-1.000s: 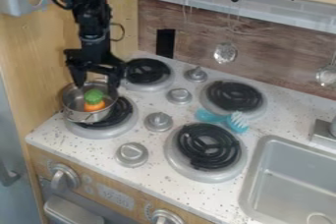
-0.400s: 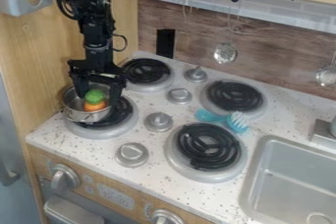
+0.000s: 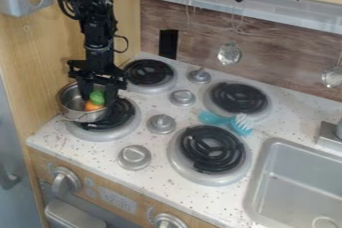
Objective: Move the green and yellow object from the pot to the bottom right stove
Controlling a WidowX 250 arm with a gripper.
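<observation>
The likeliest trouble is in the lift. The claw (image 3: pixel 98 97) points down into the metal pot (image 3: pixel 75 115), one finger to each side of the green and orange toy (image 3: pixel 93 106), and looks clamped on its green upper part, with the orange part lower in the pot. If that hold is shallow or off-centre, the rounded toy could twist or slip out and drop back in. The pot is a hazard too: it sits off-centre on the front left burner (image 3: pixel 121 115), towards the wooden side panel (image 3: pixel 40 67), and the claw is right by its wall. A sideways pull before the toy is above the rim could drag or tip the pot, so the next move should be straight up. On the way across, a low carry could catch the grey knob (image 3: pixel 160 124) that stands on the worktop (image 3: pixel 80 147) between the two front burners. The front right burner (image 3: pixel 212 149) looks free to take the toy, but its raised coils make an uneven seat; let go too high, the toy may roll off, perhaps towards the sink (image 3: pixel 294 184) or the blue brush (image 3: pixel 214 118) just behind. A low, gentle release near the middle would be safest.
</observation>
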